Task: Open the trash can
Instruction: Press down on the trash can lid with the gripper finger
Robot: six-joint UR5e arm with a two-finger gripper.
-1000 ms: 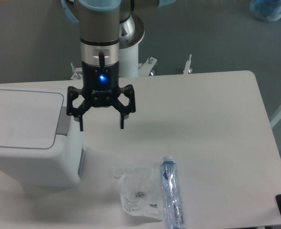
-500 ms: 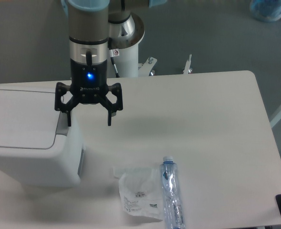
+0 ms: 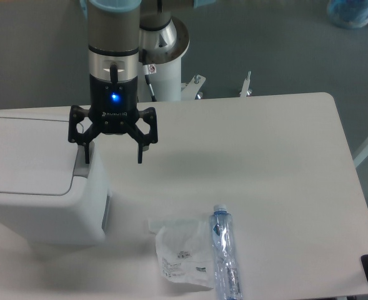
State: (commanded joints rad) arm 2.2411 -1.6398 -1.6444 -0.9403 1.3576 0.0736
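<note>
The trash can (image 3: 40, 200) is a large white boxy bin at the table's left, its flat lid (image 3: 24, 153) down and its grey push tab (image 3: 82, 164) on the right edge. My gripper (image 3: 113, 159) hangs open above the bin's right edge, blue light on. Its left fingertip (image 3: 86, 156) is over the grey tab; whether it touches the tab I cannot tell. Its right fingertip (image 3: 139, 156) is over the table, right of the bin.
A clear plastic bottle with a blue cap (image 3: 227, 251) lies at the front of the white table (image 3: 258, 162), beside a crumpled clear plastic bag (image 3: 180, 250). The arm's white base post (image 3: 165, 69) stands behind the table.
My gripper has moved a little left over the bin's right edge, with the left finger now above the grey tab. It stays open. The lid has not moved.
</note>
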